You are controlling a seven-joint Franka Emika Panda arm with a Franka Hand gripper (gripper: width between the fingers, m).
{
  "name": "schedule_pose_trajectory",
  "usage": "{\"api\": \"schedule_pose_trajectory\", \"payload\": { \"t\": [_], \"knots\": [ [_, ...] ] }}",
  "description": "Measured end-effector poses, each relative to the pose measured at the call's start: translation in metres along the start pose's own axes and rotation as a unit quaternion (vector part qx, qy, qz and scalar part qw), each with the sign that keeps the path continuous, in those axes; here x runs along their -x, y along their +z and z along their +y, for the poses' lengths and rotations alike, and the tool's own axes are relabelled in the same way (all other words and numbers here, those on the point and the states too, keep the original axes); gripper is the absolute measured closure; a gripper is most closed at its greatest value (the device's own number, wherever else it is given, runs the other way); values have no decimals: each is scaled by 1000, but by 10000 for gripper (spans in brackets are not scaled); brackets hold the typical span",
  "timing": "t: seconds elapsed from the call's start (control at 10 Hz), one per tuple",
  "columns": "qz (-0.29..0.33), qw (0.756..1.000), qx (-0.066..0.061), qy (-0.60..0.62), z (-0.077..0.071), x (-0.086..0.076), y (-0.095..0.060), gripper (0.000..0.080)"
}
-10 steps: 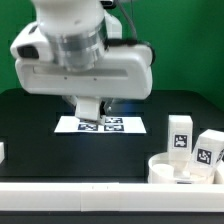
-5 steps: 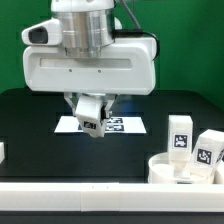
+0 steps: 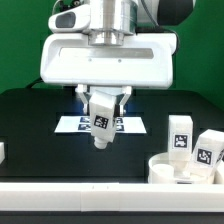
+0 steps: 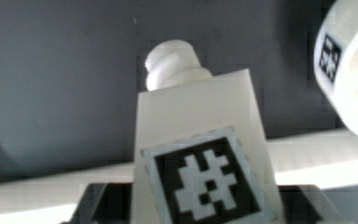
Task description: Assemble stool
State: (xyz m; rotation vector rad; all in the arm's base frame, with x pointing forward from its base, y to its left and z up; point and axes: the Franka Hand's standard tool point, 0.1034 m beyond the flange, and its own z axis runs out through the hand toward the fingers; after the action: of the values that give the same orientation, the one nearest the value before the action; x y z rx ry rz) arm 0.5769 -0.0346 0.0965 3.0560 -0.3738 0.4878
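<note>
Plainly the pincer [image 3: 102, 103] is clamped on one leg [image 3: 101, 130], gripping its upper end. That leaves the tagged face showing and the ribbed peg [image 4: 172, 60] at the far end free, as the wrist view shows. The leg hangs slightly tilted, clear of the tabletop [image 3: 40, 130], in front of the marker board [image 3: 130, 124]. The seat [image 3: 172, 172] lies well off to the exterior view's right, with two other legs [image 3: 179, 135] [image 3: 209, 150] standing in it. I'd say the grip sits high so the peg can meet a socket in the seat.
</note>
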Motion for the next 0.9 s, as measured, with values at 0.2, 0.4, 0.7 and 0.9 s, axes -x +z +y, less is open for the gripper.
{"api": "schedule_pose_trajectory", "payload": {
  "t": [0.2,0.4,0.7,0.9],
  "knots": [
    [6,1000,-8,-22,6,-5,-4,476],
    [17,999,-30,-28,-3,-17,-12,476],
    [48,998,-45,-17,-24,-29,-19,476],
    [47,998,-44,-16,-22,-29,-18,476]
  ]
}}
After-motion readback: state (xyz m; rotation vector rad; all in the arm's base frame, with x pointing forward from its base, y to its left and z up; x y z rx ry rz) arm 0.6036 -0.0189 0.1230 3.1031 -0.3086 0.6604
